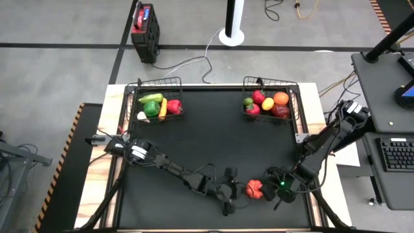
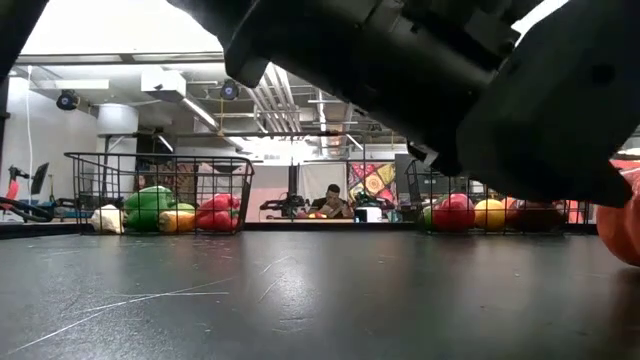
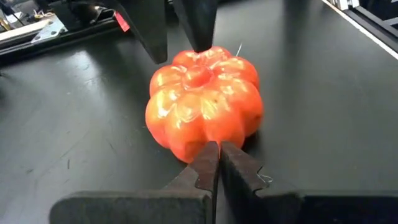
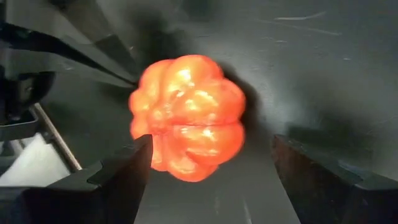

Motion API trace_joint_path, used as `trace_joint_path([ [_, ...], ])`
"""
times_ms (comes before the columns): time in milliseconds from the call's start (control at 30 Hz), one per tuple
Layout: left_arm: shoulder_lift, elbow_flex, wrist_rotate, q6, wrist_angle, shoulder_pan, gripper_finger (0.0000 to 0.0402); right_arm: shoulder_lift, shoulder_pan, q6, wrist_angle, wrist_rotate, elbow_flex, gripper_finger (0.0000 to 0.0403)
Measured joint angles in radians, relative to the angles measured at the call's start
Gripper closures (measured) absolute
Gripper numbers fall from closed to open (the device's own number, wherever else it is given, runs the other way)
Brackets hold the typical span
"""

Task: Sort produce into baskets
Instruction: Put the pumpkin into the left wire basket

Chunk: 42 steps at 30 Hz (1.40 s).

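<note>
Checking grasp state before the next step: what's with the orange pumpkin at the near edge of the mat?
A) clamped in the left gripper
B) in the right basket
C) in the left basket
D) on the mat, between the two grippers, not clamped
D: the orange pumpkin sits on the mat, the left gripper shut just short of it, the right gripper open around it.

1. The black matte worktop [image 1: 213, 142] under me has pale wooden edges.
2. Beyond its far side, a red-and-black box-shaped case [image 1: 145, 24] sits on the grey floor.
3. A white round-based post [image 1: 232, 26] stands near it.
4. A black keyboard [image 1: 396, 154] lies on my right.
5. A seated person [image 2: 334, 200] shows far behind.
</note>
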Motion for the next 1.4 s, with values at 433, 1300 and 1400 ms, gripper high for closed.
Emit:
trace_joint_path([
  [433,0.016,-0.001,-0.003,-0.005,-0.01,0.01,0.04,0.11,-0.002,-0.06,0.144,0.005,0.001,0.0087],
  [1300,-0.041,-0.001,-0.116,-0.032,-0.291,0.011,0.04,0.118,0.004,-0.441,0.164,0.284,0.001,0.0087],
  [1400,-0.045,-0.001,-0.116,-0.032,-0.309,0.011,0.04,0.105,0.011,-0.498,0.167,0.302,0.001,0.0087],
])
